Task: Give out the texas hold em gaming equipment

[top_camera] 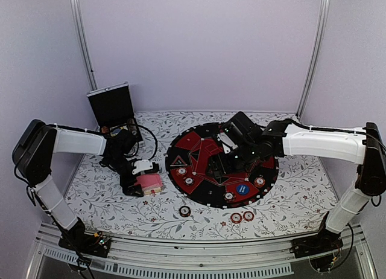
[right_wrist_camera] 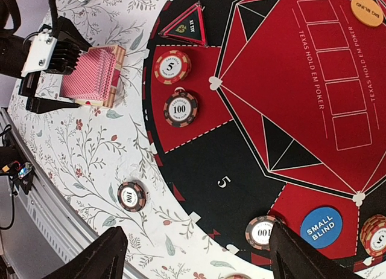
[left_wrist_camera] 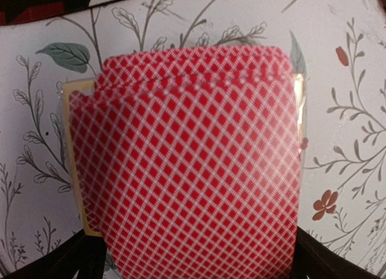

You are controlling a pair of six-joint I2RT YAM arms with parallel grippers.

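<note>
A deck of pink lattice-backed playing cards [left_wrist_camera: 199, 158] lies on the floral table in a tan holder [right_wrist_camera: 118, 70]. My left gripper [left_wrist_camera: 202, 258] is open and straddles the deck [top_camera: 153, 185], one dark finger [left_wrist_camera: 72, 261] at each side. My right gripper [right_wrist_camera: 199, 243] hangs open and empty over the near edge of the round poker mat [right_wrist_camera: 223, 188]. Chips marked 5 [right_wrist_camera: 172, 66] and 100 [right_wrist_camera: 180, 108] lie on the mat, and another 100 chip [right_wrist_camera: 263, 232] sits by my right finger. A brown chip [right_wrist_camera: 131, 195] lies off the mat. The blue small-blind disc [right_wrist_camera: 320, 227] and the orange big-blind disc [right_wrist_camera: 367, 10] rest on the mat.
The black silver-edged case [top_camera: 111, 107] stands open at the back left behind my left arm. Three loose chips [top_camera: 184, 211] [top_camera: 236, 218] [top_camera: 248, 215] lie on the table near the front rail [top_camera: 199, 252]. A triangular all-in marker [right_wrist_camera: 188, 28] sits on the mat.
</note>
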